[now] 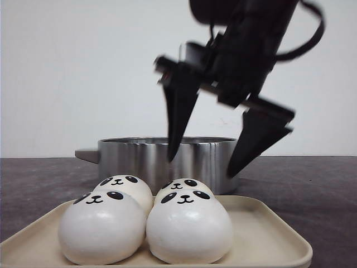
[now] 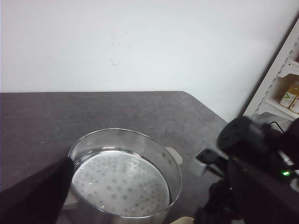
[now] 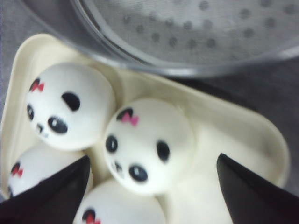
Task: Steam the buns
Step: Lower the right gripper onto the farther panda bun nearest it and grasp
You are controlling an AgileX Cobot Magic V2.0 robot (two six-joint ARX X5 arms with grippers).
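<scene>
Right claw hangs wide, nothing held, poised above the rear pair of the buns; its two dark fingers straddle empty air in front of the steamer pot. From the right wrist view the bun with the pink bow sits between the fingertips, so that looks to be the target. To do this pick well, I judge: descend straight, centre the dome between the fingers, close gently low on its sides, since a smooth rounded bun could squirt out or dent; lift clear of the neighbours touching it before carrying over the pot rim. All four buns lie huddled on the cream tray at the bench's near edge, pot just behind toward the far edge, its perforated steaming plate bare. Left claw: only a dark blur shows in the left wrist view, but it is wide open. No brand or writing readable; bottles on a shelf carry labels too small to read.
</scene>
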